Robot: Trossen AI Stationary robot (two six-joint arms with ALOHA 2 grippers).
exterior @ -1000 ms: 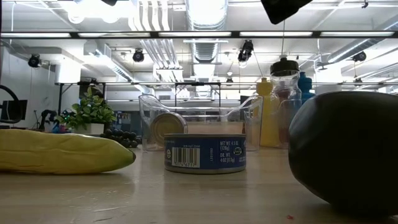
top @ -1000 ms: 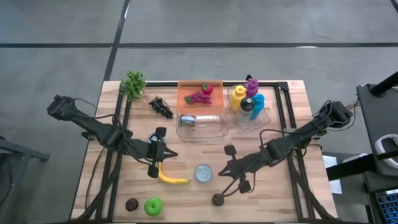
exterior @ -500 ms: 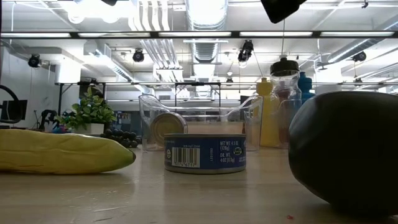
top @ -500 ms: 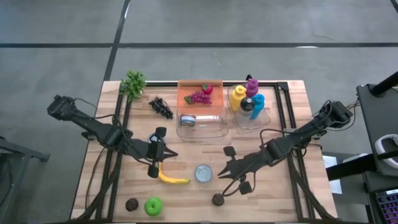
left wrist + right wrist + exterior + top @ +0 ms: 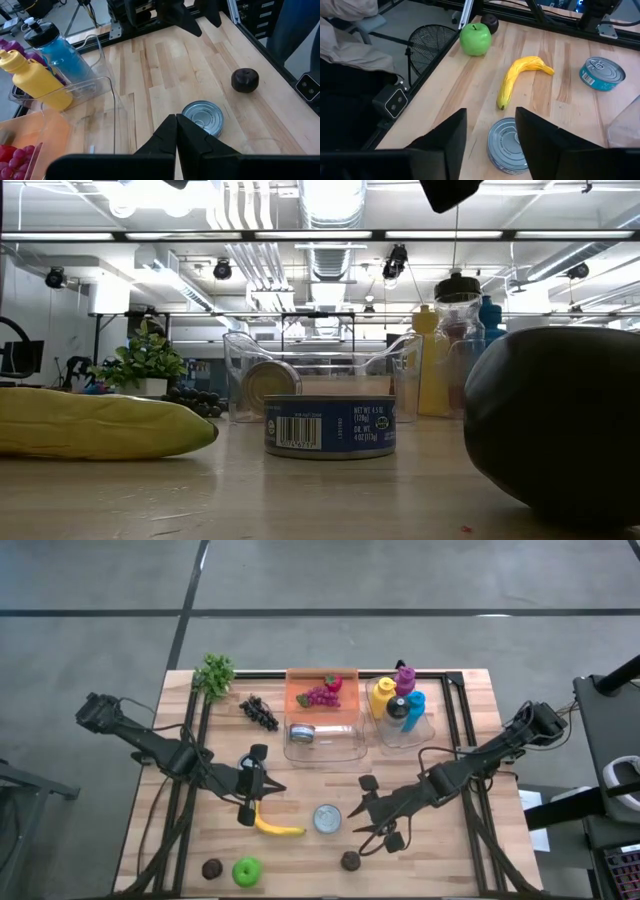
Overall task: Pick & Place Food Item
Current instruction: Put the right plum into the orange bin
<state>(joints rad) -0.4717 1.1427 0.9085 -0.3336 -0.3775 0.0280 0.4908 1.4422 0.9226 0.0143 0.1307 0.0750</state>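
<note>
Tin can [image 5: 327, 819]: high view, on table [image 5: 450, 850] just right of banana [image 5: 277, 828]; right gripper [image 5: 362, 817] beside can, fingers spread, empty. Left gripper [image 5: 250, 787] above banana, fingers pressed together. Right wrist view: can [image 5: 507, 145] between spread fingers [image 5: 451, 135], near banana [image 5: 518, 77].

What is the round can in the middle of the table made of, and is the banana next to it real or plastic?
The can looks like metal: its lid is shiny silver with pressed rings, and a paper-like label with a barcode wraps its side. The banana could be plastic: its skin is smooth and evenly yellow without brown spots, but the look alone cannot settle it.
</note>
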